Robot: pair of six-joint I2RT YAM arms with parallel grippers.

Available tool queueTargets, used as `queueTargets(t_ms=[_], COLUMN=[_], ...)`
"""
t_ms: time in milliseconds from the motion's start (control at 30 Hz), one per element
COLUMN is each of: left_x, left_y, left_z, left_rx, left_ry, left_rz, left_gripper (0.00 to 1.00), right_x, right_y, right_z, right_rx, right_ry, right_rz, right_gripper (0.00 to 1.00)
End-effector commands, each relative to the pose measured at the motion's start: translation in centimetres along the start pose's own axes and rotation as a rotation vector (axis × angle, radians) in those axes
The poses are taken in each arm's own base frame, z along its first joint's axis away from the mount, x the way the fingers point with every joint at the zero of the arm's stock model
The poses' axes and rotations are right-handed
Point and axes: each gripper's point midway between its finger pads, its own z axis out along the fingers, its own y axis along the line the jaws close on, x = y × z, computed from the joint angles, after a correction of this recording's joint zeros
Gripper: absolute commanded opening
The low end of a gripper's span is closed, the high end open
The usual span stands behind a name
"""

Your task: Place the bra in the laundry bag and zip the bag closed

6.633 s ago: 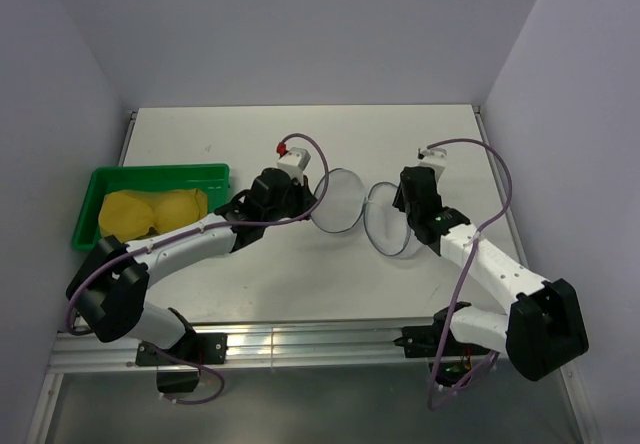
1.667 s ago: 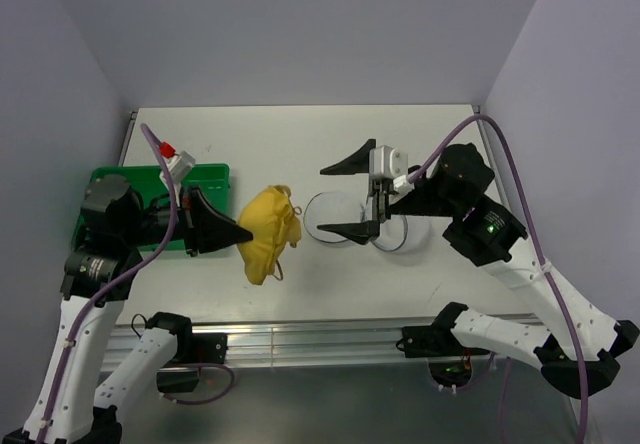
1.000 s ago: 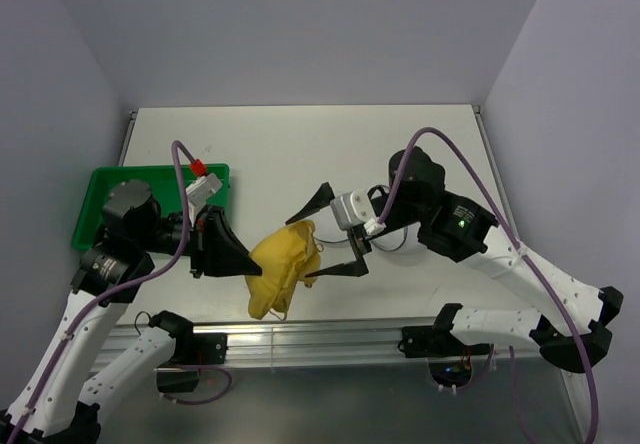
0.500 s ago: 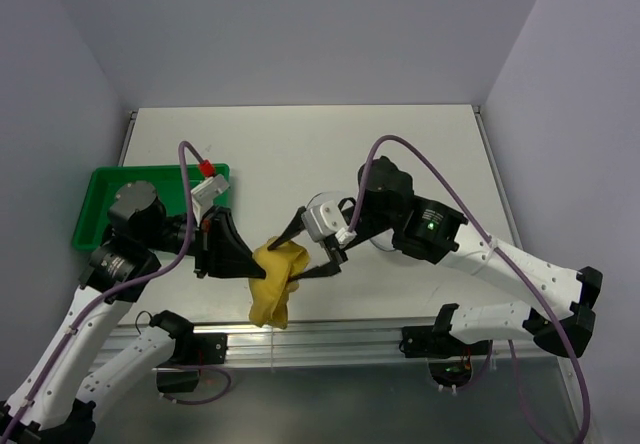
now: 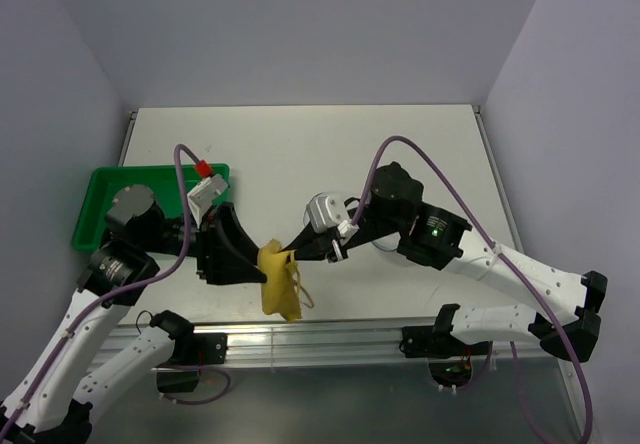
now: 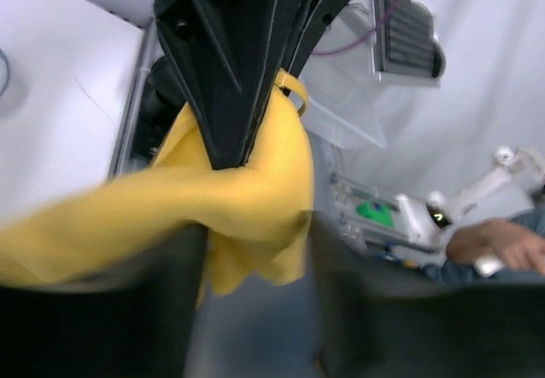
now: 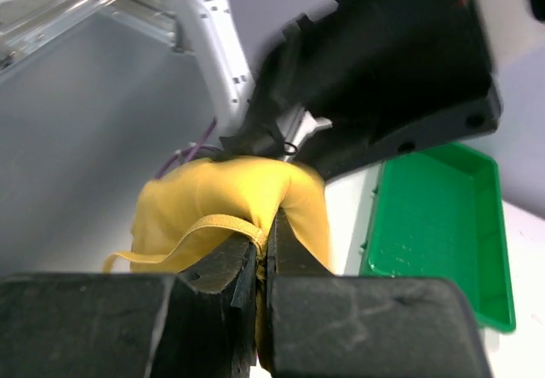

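The mustard-yellow bra (image 5: 281,284) hangs bunched in the air over the table's front edge, between my two arms. My right gripper (image 5: 289,253) is shut on its upper fold; in the right wrist view the jaws (image 7: 264,243) pinch fabric and a strap of the bra (image 7: 213,201). My left gripper (image 5: 262,265) stands open right beside it on the left. In the left wrist view its blurred fingers (image 6: 145,301) are apart, with the bra (image 6: 251,182) hanging above the gap. The laundry bag is partly hidden behind my right arm.
A green plastic tray (image 5: 150,176) lies at the table's left, also visible in the right wrist view as the green tray (image 7: 434,216). The metal rail (image 5: 330,339) runs along the near edge under the hanging bra. Grey walls close in both sides.
My right gripper has shut on the bra. My left gripper, shut on it before, has opened and let go. The bra now hangs narrower and a little further right.
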Motion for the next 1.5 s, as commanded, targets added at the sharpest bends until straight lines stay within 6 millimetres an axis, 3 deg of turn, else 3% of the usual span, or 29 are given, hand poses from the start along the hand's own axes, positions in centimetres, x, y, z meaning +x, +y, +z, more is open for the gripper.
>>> queueTargets(t_ms=[0,33,100,133,200,233,367,467,567,800,1033,1100,1400,1467], left_x=[-1.9,-2.7,-3.7,-4.5,-5.0,-5.7,-4.2,-2.8,-2.6,-3.2,-2.8,-3.1,-3.1,-3.3], left_y=[0.2,1.3,1.1,1.9,1.5,2.6,5.8,7.8,8.9,10.5,11.0,10.7,10.6,10.4], left_z=[-0.5,-0.8,-1.5,-2.1,-3.0,-3.9,-5.7,-5.1,-4.7,-4.8,-3.1,-2.8,-2.4,-2.3], left_rx=[-0.120,-0.207,-0.268,-0.345,-0.394,-0.479,-0.610,-0.606,-0.604,-0.630,-0.547,-0.522,-0.505,-0.497], left_ry=[-0.078,-0.122,-0.183,-0.232,-0.295,-0.351,-0.450,-0.436,-0.433,-0.468,-0.425,-0.421,-0.408,-0.414], left_rz=[0.116,0.113,0.163,0.167,0.210,0.215,0.187,0.143,0.147,0.181,0.167,0.176,0.172,0.173], left_gripper=[0.64,0.87,0.99,0.99,0.99,0.99,0.99,0.99,0.99,0.99,0.99,0.97,0.63,0.51], right_x=[-2.9,-2.5,-1.7,-1.4,-0.8,-0.6,-0.8,-1.4,-2.1,-3.6,-4.0,-4.0,-5.2,-5.1], right_y=[-1.8,-2.2,-3.1,-3.5,-4.6,-5.1,-6.0,-6.2,-6.9,-7.0,-6.4,-6.6,-6.7,-6.7], right_z=[-1.0,-1.2,-1.8,-2.0,-2.7,-3.0,-3.7,-4.0,-4.8,-5.9,-6.4,-6.5,-6.9,-6.8], right_rx=[0.142,0.171,0.223,0.245,0.304,0.327,0.347,0.355,0.387,0.390,0.374,0.383,0.387,0.385], right_ry=[-0.065,-0.054,-0.031,-0.024,-0.018,-0.019,-0.045,-0.061,-0.084,-0.127,-0.140,-0.141,-0.184,-0.183], right_rz=[-0.011,0.010,0.073,0.099,0.178,0.207,0.313,0.340,0.389,0.447,0.447,0.450,0.420,0.422], right_gripper=[0.00,0.00,0.00,0.00,0.00,0.00,0.00,0.00,0.00,0.00,0.00,0.00,0.00,0.00])
